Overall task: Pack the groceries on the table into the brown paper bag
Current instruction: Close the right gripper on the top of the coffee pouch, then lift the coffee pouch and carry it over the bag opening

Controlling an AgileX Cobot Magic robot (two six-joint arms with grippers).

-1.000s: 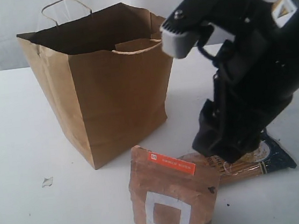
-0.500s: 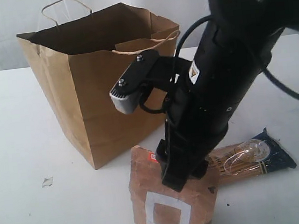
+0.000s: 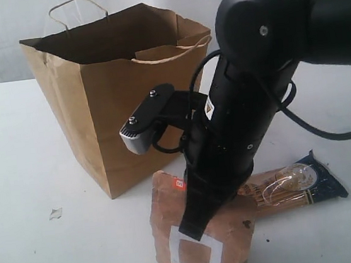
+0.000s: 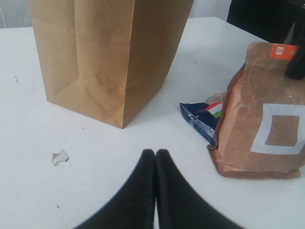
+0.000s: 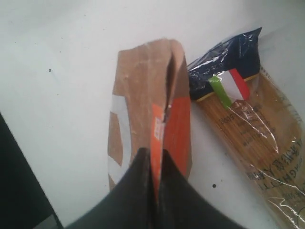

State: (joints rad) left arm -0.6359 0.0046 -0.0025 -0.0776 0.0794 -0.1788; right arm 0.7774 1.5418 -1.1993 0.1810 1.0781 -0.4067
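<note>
Pinching the folded top edge of the brown pouch (image 3: 163, 215), the right tool (image 5: 155, 155) is closed on the orange label strip (image 5: 176, 129). This strip carries white writing, but it is too blurred to read. The pouch stands upright on the near middle of the counter (image 3: 29, 186), and its front shows a white square (image 4: 280, 109). The brown paper bag (image 3: 129, 111) stands open, behind the pouch and a little to the left. A spaghetti pack (image 3: 290, 188) with dark blue ends lies flat just beside the pouch, on its right. Both wrist views show the green, white and red flag sticker (image 5: 229, 86) on the pack; the printing there is not legible. Only the left wrist view shows the left tool (image 4: 156, 157), pressed together and empty, low over the counter near a white scrap (image 4: 60, 157).
</note>
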